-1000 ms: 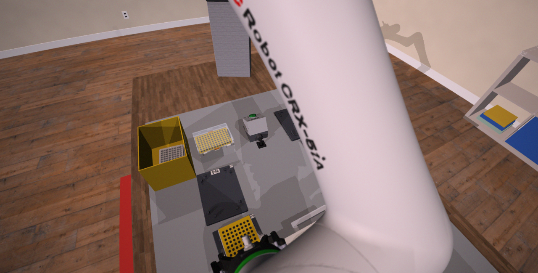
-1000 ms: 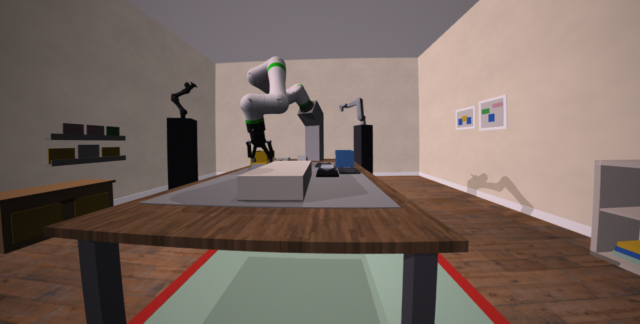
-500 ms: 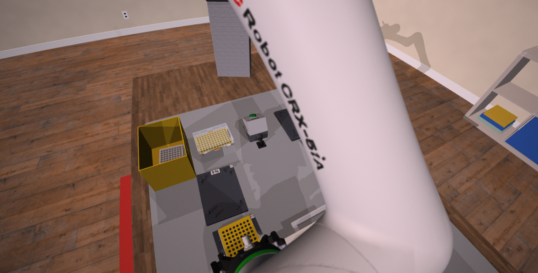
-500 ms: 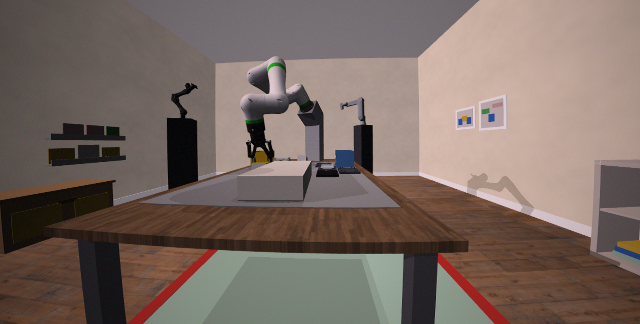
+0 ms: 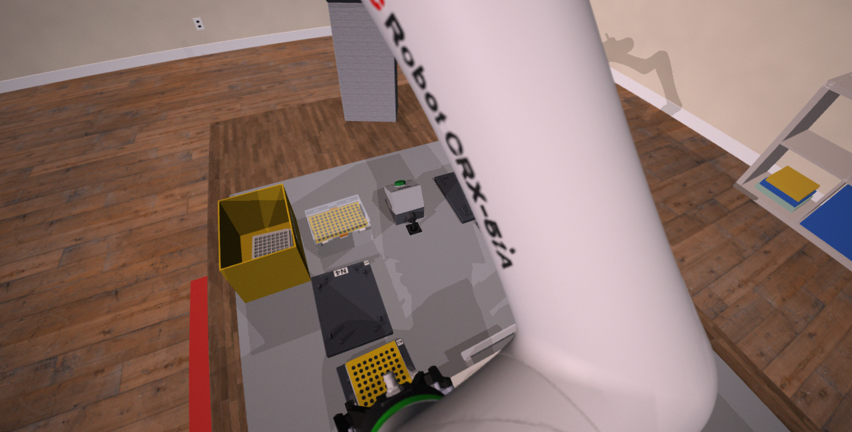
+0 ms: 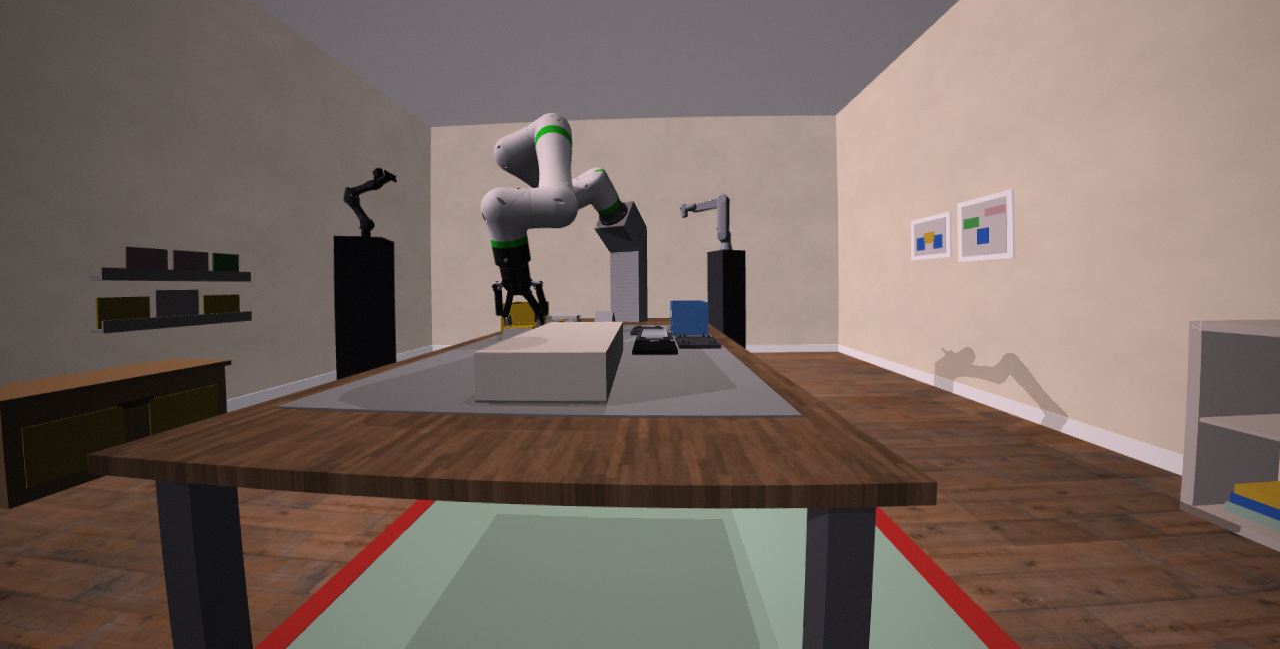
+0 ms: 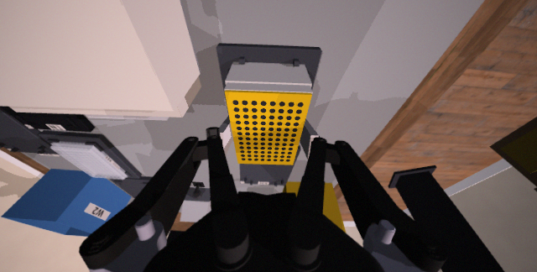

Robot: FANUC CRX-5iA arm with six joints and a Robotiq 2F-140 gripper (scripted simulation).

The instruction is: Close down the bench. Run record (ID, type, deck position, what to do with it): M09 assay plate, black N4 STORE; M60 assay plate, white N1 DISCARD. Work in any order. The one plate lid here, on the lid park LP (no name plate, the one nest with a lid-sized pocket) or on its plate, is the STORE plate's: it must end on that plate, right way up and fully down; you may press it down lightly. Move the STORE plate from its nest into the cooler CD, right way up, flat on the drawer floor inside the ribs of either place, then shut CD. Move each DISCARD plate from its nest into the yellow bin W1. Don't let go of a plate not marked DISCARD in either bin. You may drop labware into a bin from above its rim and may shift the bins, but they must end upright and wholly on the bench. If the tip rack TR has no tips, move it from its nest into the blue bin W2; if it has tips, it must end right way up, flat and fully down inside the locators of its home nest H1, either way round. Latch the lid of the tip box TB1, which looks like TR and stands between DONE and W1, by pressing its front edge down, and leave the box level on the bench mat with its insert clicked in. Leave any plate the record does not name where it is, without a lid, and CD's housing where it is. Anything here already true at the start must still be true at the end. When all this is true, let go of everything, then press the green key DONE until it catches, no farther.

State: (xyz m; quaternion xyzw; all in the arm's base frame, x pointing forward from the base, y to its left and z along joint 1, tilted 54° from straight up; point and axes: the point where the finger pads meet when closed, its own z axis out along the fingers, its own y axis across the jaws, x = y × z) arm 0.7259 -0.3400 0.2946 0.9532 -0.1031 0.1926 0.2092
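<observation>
The tip rack TR point(image 7: 268, 112) has a grey body and a yellow top whose holes all look dark and empty. It stands over its dark nest point(image 7: 268, 55) at the near end of the bench and also shows in the top view point(image 5: 376, 373). My gripper point(image 7: 267, 123) comes down from above and is shut on the rack, one finger on each long side. The yellow bin W1 point(image 5: 261, 233) holds a white plate point(image 5: 271, 243). Nest N4 point(image 5: 350, 307) is bare. The tip box TB1 point(image 5: 337, 219) stands between W1 and the green key DONE point(image 5: 399, 182).
The beige cooler CD point(image 7: 84, 41) stands close beside the rack's nest. The blue bin W2 point(image 7: 63, 201) and a nest with a white plate point(image 7: 88, 159) lie beyond it. The bench edge point(image 7: 419, 108) runs close on the other side. My arm hides much of the top view.
</observation>
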